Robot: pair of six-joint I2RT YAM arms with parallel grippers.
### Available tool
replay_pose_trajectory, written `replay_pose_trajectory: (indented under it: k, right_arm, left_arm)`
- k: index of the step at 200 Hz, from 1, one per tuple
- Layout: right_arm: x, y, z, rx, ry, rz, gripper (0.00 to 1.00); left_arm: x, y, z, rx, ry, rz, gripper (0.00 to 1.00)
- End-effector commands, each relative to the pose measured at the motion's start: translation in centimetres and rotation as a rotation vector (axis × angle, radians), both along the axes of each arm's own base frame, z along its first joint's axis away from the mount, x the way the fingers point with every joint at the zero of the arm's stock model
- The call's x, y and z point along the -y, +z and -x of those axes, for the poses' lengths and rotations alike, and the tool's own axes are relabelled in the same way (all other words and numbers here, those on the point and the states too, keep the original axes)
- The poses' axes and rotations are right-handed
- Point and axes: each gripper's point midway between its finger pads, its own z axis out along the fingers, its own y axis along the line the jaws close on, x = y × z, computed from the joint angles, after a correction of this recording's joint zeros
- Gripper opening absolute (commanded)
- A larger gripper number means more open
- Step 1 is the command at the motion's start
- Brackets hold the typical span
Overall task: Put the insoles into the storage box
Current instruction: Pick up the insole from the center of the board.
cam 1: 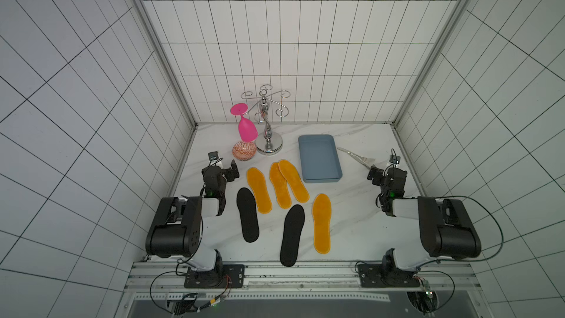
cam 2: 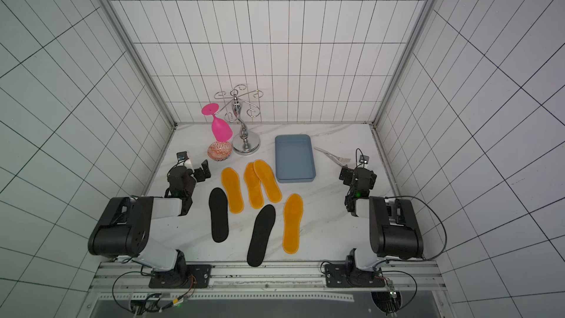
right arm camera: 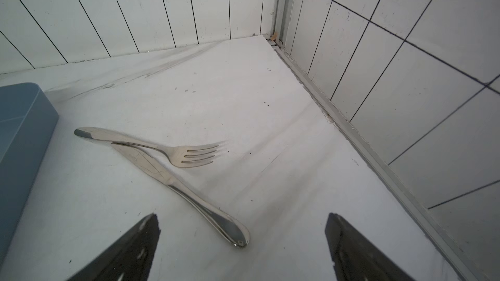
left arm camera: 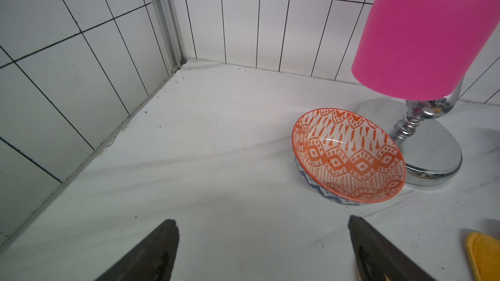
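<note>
Several fuzzy orange insoles (cam 1: 259,189) (cam 2: 231,189) lie flat mid-table, two of them overlapping (cam 1: 293,180). One lies apart further right (cam 1: 322,223). Two black insoles (cam 1: 247,214) (cam 1: 292,235) lie nearer the front, the right one reaching the table edge. The blue-grey storage box (cam 1: 319,156) (cam 2: 295,157) holds nothing and sits just right of the overlapping pair. My left gripper (cam 1: 230,172) (left arm camera: 261,220) hovers open left of the insoles, with bare table between its jaws. My right gripper (cam 1: 374,175) (right arm camera: 242,216) is open, right of the box (right arm camera: 24,131).
A chrome stand (cam 1: 269,145) holds a pink goblet (cam 1: 247,130) upside down over a patterned bowl (cam 1: 244,150) (left arm camera: 349,155) at the back left. A fork (right arm camera: 173,152) and knife (right arm camera: 189,193) lie crossed ahead of the right gripper. Tiled walls enclose three sides.
</note>
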Motion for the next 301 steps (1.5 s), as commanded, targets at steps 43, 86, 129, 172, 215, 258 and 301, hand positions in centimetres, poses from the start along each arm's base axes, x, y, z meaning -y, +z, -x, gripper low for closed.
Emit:
replay_pose_trajectory:
  k: [43, 86, 129, 172, 215, 258, 301]
  right_arm:
    - [0.2, 0.3, 0.0, 0.014, -0.005, 0.005, 0.99]
    - [0.2, 0.2, -0.1, 0.013, -0.004, 0.002, 0.99]
    - [-0.2, 1.8, 0.6, 0.048, 0.009, 0.021, 0.99]
    - [-2.3, 5.7, 3.4, 0.058, 0.084, -0.06, 0.99]
    - [-4.1, 8.7, 6.7, -0.035, 0.094, -0.148, 0.99]
    - [-5.2, 8.7, 10.3, -0.288, 0.043, -0.257, 0.99]
    - [-8.0, 7.3, 14.3, -0.508, 0.075, -0.358, 0.99]
  left_arm:
    - [-0.1, 0.5, -0.4, 0.018, 0.001, 0.006, 0.99]
    - [-0.2, 0.4, -0.4, 0.015, 0.0, 0.013, 0.99]
    - [-0.2, 2.0, -0.5, 0.063, 0.002, 0.007, 0.99]
    - [2.0, 5.5, 0.0, 0.008, -0.077, -0.017, 0.98]
    - [4.1, 11.4, 0.3, 0.026, -0.126, 0.137, 0.99]
    - [8.1, 12.8, 2.5, -0.112, -0.23, 0.385, 0.99]
    - [12.6, 11.3, 6.5, -0.305, -0.331, 0.56, 0.99]
